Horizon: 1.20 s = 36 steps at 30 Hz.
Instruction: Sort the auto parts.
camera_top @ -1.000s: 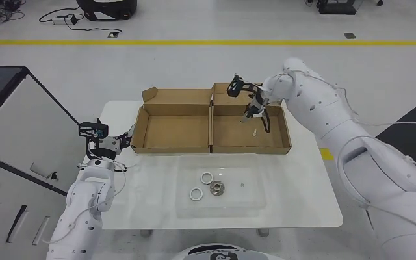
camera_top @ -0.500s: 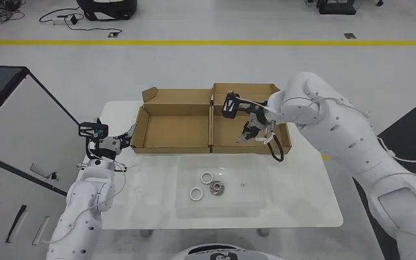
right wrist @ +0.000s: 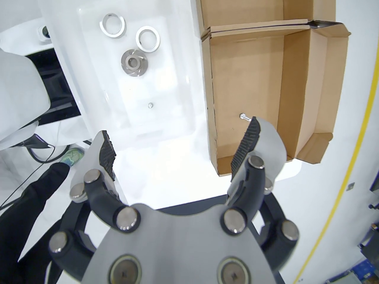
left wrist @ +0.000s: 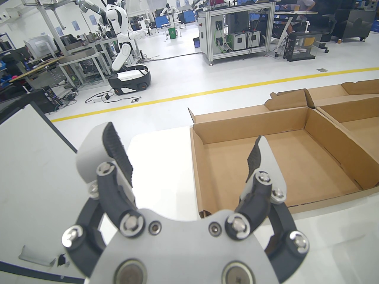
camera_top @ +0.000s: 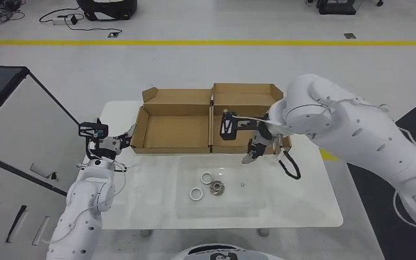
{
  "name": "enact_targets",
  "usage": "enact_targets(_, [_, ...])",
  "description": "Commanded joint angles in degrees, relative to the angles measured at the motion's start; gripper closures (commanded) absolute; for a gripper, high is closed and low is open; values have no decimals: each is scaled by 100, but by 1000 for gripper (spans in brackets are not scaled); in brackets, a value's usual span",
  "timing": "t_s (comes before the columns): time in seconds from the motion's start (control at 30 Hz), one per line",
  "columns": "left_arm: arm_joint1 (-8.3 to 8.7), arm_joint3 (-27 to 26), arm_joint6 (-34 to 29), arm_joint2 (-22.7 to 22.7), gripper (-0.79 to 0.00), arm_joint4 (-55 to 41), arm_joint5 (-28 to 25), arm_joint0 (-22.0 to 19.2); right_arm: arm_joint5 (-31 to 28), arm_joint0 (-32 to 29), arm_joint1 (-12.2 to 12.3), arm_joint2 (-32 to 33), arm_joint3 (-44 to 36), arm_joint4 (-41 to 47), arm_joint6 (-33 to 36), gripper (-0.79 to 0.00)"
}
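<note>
A clear tray [camera_top: 253, 195] at the table's front holds two metal rings [camera_top: 206, 177] [camera_top: 195, 193], a flanged hub [camera_top: 216, 188] and a tiny nut [camera_top: 242, 184]. The right wrist view shows the same rings [right wrist: 112, 24] [right wrist: 147, 38], hub [right wrist: 134, 62] and nut [right wrist: 150, 105], plus a small bolt [right wrist: 245, 117] lying in the right cardboard box [right wrist: 245, 69]. My right gripper [camera_top: 251, 156] [right wrist: 180, 140] hangs open and empty over that box's front wall, beside the tray. My left gripper [camera_top: 127, 138] [left wrist: 186, 146] is open and empty at the table's left edge, facing the left box [left wrist: 266, 155].
Two open cardboard boxes [camera_top: 175, 133] [camera_top: 237, 109] stand side by side at the back of the white table [camera_top: 305, 195]. The left box has nothing in it. Bare table lies left and right of the tray.
My right gripper swung from the back of the right box toward the front and up over the box's front wall near the tray. The left arm stayed still.
</note>
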Motion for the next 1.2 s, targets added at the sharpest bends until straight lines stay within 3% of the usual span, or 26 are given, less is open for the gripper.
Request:
enact_targets(0.0, [0,0,0,0,-785,0,0,0,7,266,7,-287,-8,215,7,-785])
enact_targets(0.2, [0,0,0,0,-785,0,0,0,26,868,-73,-1135,111,514,25,-785])
enact_targets(0.37, [0,0,0,0,-785,0,0,0,12,986,-202,-1521,317,637,10,-785])
enact_targets(0.6, [0,0,0,0,-785,0,0,0,154,857,-381,-1493,471,509,-160,-785])
enact_targets(1.17, [0,0,0,0,-785,0,0,0,548,228,-906,-1521,631,137,273,-785])
